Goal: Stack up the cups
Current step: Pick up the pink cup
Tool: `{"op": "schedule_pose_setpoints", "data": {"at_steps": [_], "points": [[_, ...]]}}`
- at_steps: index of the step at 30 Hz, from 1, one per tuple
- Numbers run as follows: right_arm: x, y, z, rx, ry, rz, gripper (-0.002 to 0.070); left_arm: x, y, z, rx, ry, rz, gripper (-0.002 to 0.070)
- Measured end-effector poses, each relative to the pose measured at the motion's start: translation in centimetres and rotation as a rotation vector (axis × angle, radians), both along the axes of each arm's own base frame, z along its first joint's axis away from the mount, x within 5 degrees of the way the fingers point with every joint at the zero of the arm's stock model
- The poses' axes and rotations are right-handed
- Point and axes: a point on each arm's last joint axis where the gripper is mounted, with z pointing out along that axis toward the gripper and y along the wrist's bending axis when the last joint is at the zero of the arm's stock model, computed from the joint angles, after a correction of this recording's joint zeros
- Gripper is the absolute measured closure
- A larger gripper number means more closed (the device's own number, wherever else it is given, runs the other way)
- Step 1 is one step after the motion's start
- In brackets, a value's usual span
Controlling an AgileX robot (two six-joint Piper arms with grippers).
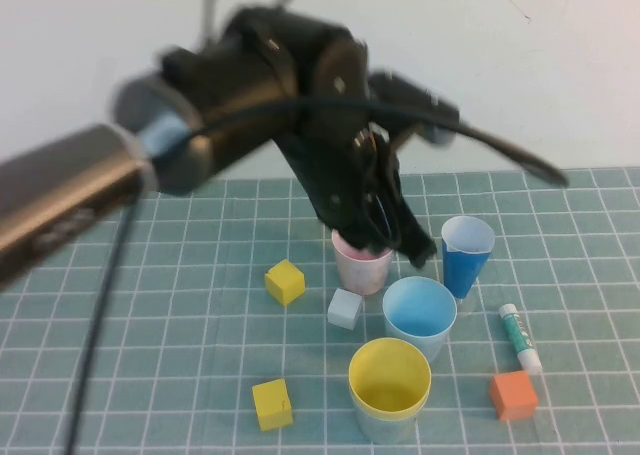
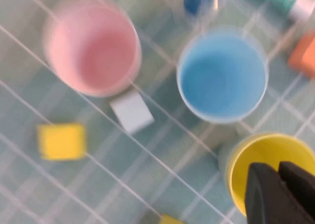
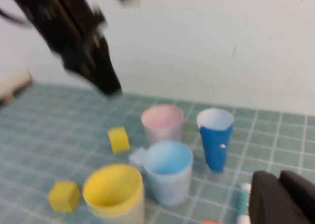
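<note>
Overhead, left gripper [image 1: 400, 237] closed and empty above pink cup [image 1: 362, 263] at centre frame, blue cup [image 1: 419, 315] and yellow cup [image 1: 389, 387] lower right, right gripper [image 3: 281, 194] closed, empty, seen only from its wrist camera.

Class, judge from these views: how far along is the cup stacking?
Done: nothing yet. In hand: nothing; the left hand, shut and empty, hangs above the cups; the right hand, shut, sits back from them. Left: the pink cup, yellow cup and light blue cup stand separate, unstacked.
</note>
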Motion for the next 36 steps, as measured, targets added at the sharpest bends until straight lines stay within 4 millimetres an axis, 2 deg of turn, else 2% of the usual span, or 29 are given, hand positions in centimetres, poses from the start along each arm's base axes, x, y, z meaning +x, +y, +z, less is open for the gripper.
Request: {"op": "schedule_pose_setpoints", "data": {"at_steps": [2,6,9,14,20,27,33,36], "points": [[0.8,0.0,1.6,-0.078,0.055,0.018,0.0664,-1.0,1.0,2.8,-0.034,-0.074,-0.004,0.0661],[3.7,-0.1,4.7,-0.249,0.192,0.058,0.0675,-3.8,3.5,8.0,-0.106,-0.197,-0.001,0.0671],[6.7,-0.1,6.9,-0.35,0.288,0.111,0.0678,-6.0,5.3,9.6,-0.13,-0.232,0.0,0.0673],[11.7,0.7,9.3,-0.435,0.409,0.269,0.0678,-9.4,8.1,8.3,-0.114,-0.22,0.013,0.0673],[17.5,2.2,9.5,-0.507,0.484,0.464,0.0678,-13.4,11.5,5.8,-0.112,-0.196,0.057,0.0673],[23.5,7.6,8.6,-0.643,0.5,0.686,0.0678,-17.1,14.8,4.5,-0.14,-0.224,0.118,0.0673],[27.8,12.3,6.5,-0.797,0.526,0.804,0.0676,-19.4,17.3,3.5,-0.171,-0.274,0.2,0.0673],[29.6,14.5,5.1,-0.858,0.538,0.847,0.0629,-20.7,18.9,3.2,-0.173,-0.328,0.226,0.0673]]}}
